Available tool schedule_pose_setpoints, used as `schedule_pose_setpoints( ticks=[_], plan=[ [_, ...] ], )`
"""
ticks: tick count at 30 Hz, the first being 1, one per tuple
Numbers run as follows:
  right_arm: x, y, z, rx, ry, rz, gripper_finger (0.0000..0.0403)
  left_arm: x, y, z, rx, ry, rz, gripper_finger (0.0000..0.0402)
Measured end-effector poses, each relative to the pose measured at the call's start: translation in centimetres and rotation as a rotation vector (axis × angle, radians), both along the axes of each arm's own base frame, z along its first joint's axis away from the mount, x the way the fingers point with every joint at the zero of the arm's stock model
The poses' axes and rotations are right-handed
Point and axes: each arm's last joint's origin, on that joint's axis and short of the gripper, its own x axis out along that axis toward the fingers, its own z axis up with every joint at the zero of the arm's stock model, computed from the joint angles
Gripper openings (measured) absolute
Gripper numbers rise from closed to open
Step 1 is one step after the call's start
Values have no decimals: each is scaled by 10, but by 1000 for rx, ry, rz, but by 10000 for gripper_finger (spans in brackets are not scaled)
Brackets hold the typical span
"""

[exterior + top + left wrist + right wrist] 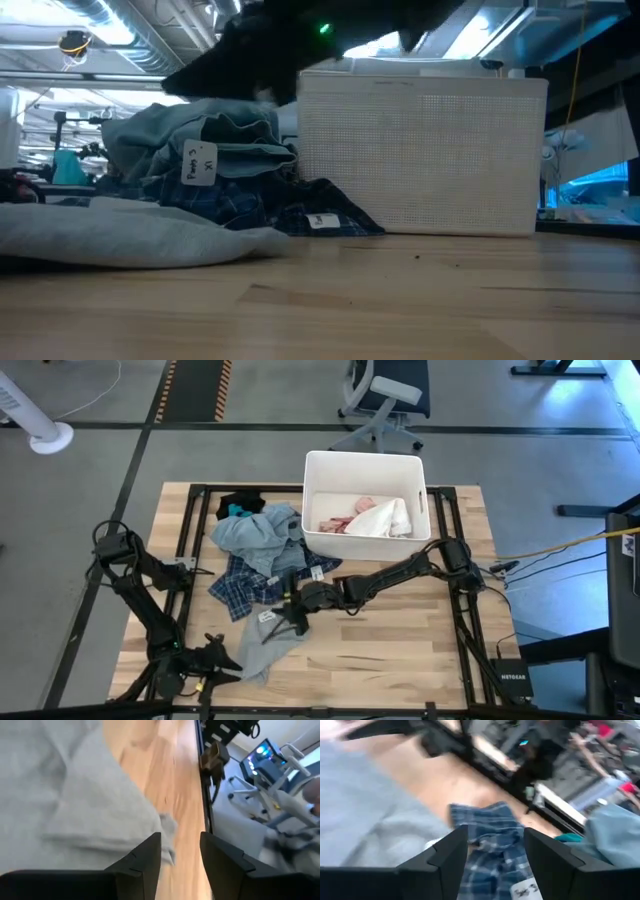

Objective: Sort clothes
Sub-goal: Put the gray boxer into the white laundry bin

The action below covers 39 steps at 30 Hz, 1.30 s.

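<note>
Both hands gape, empty. The left hand (228, 660) sits at seven o'clock beside the grey garment (268, 643); the right hand (290, 615) hovers over it, centre table (400, 650). The plaid garment (245, 585) lies at ten o'clock.

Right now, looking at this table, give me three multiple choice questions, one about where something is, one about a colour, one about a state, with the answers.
1. Where does the grey garment lie?
A. Spread on the table in front of the pile
B. Inside the bin
C. On the floor

2. What colour is the bin?
A. Red
B. White
C. Black

3. How do the right gripper and left gripper stand?
A. Both open, holding nothing
B. Both shut on the plaid garment
C. Both inside the bin

Answers:
1 A, the high view shows it flat on the wood, between the two grippers.
2 B, its walls are white in the high and low views.
3 A, each wrist view shows a clear gap between the fingers, with fabric only beyond them.
</note>
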Motion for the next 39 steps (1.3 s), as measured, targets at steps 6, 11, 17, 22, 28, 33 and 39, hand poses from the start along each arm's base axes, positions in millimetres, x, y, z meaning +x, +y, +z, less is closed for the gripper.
schedule_pose_setpoints(
  ticks=[6, 11, 17, 22, 28, 33, 39],
  plan=[
    [-30, 26, 19, -107, 189, 106, 209, 13, 6, 0, 73, -19, 26, 129],
    [-53, 45, -3, -216, 437, 142, 209, 22, 11, 0, 102, -20, 47, 129],
    [-58, 64, -43, -321, 546, 171, 209, 25, 12, -1, 98, 3, 25, 129],
    [-53, 68, -52, -354, 493, 145, 209, 23, 10, -2, 65, 42, -19, 129],
    [-46, 67, -48, -412, 421, 158, 209, 16, 11, -7, 30, 126, -13, 129],
    [-44, 66, -55, -433, 418, 126, 209, 8, 22, -21, 54, 248, 71, 129],
    [-39, 63, -48, -466, 359, 62, 209, 8, 22, -27, 69, 260, 93, 129]
  ],
)
